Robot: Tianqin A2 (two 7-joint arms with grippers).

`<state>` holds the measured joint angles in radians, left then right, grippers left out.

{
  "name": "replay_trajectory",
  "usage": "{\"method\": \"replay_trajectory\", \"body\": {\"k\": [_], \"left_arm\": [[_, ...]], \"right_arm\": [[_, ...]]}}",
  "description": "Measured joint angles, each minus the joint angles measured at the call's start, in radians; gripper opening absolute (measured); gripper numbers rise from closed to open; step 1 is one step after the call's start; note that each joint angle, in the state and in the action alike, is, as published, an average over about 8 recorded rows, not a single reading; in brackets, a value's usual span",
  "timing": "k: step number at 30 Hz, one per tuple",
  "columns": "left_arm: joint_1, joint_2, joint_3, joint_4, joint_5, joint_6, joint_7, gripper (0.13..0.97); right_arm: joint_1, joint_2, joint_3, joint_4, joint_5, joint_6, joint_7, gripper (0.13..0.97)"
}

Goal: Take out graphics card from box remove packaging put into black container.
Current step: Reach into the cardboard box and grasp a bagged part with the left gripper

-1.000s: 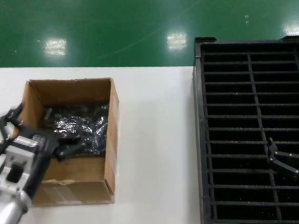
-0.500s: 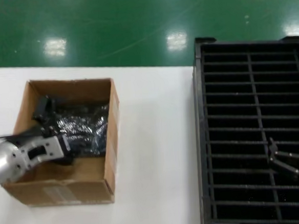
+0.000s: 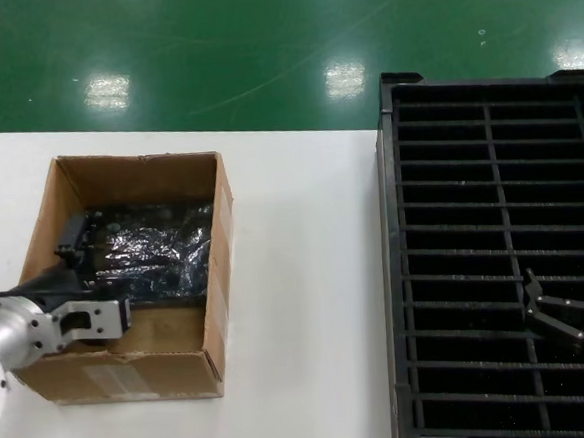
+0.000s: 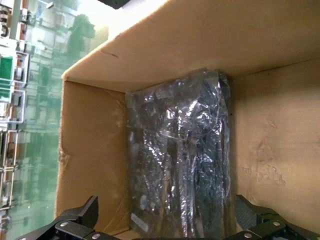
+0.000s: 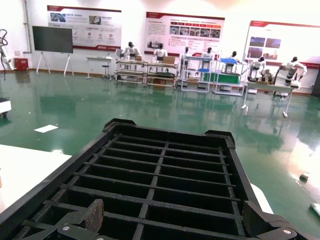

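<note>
The brown cardboard box [image 3: 216, 284] stands open on the left of the white table. The shiny dark grey packaging [image 3: 159, 250] lies on its floor, and the graphics card is hidden inside it. My left gripper [image 3: 87, 257] is open and down inside the box at the bag's left end. In the left wrist view the packaging [image 4: 180, 160] lies between my two spread fingertips [image 4: 82, 217], with the gripper [image 4: 167, 226] just short of it and holding nothing. My right gripper [image 3: 545, 309] is open and empty above the black container [image 3: 487, 145]. It also shows in the right wrist view [image 5: 175, 225].
The white table [image 3: 306, 278] has a bare strip between the box and the container. The box walls [image 4: 90, 165] rise close on both sides of my left fingers. The container's ribs [image 5: 160, 172] form long slots. Green floor lies beyond the table.
My left arm has swung from the box's front to its left side. The gripper has moved to the bag's left end and sunk lower into the box. The right arm has not moved.
</note>
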<state>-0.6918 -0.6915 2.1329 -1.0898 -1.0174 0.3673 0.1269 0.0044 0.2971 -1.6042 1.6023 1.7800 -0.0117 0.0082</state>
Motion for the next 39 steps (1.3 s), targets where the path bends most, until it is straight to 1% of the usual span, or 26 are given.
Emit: {"method": "replay_trajectory", "body": {"k": [4,8,12,17,20,21,29,30,31,38,39], "left_arm": [[0.011,0.048,-0.036,0.043,0.016,-0.034,0.043,0.93],[0.015,0.089,-0.069,0.073,0.027,-0.063,0.08,0.9],[0.016,0.122,-0.098,0.096,0.035,-0.081,0.112,0.9],[0.012,0.154,-0.124,0.126,0.036,-0.096,0.148,0.821],[0.008,0.169,-0.137,0.144,0.035,-0.102,0.166,0.774],[0.007,0.173,-0.141,0.149,0.035,-0.103,0.171,0.774],[0.004,0.201,-0.171,0.175,0.037,-0.108,0.202,0.581],[0.004,0.204,-0.173,0.177,0.036,-0.109,0.206,0.581],[0.005,0.207,-0.175,0.179,0.034,-0.11,0.21,0.555],[0.009,0.218,-0.189,0.187,0.025,-0.115,0.233,0.373],[0.012,0.218,-0.193,0.183,0.027,-0.115,0.234,0.373]], "right_arm": [[0.0,0.0,0.0,0.0,0.0,0.0,0.0,0.966],[0.0,0.0,0.0,0.0,0.0,0.0,0.0,0.966],[0.0,0.0,0.0,0.0,0.0,0.0,0.0,0.966],[0.0,0.0,0.0,0.0,0.0,0.0,0.0,0.966],[0.0,0.0,0.0,0.0,0.0,0.0,0.0,0.966],[0.0,0.0,0.0,0.0,0.0,0.0,0.0,0.966],[0.0,0.0,0.0,0.0,0.0,0.0,0.0,0.966],[0.0,0.0,0.0,0.0,0.0,0.0,0.0,0.966],[0.0,0.0,0.0,0.0,0.0,0.0,0.0,0.966],[0.0,0.0,0.0,0.0,0.0,0.0,0.0,0.966],[0.0,0.0,0.0,0.0,0.0,0.0,0.0,0.966]]}}
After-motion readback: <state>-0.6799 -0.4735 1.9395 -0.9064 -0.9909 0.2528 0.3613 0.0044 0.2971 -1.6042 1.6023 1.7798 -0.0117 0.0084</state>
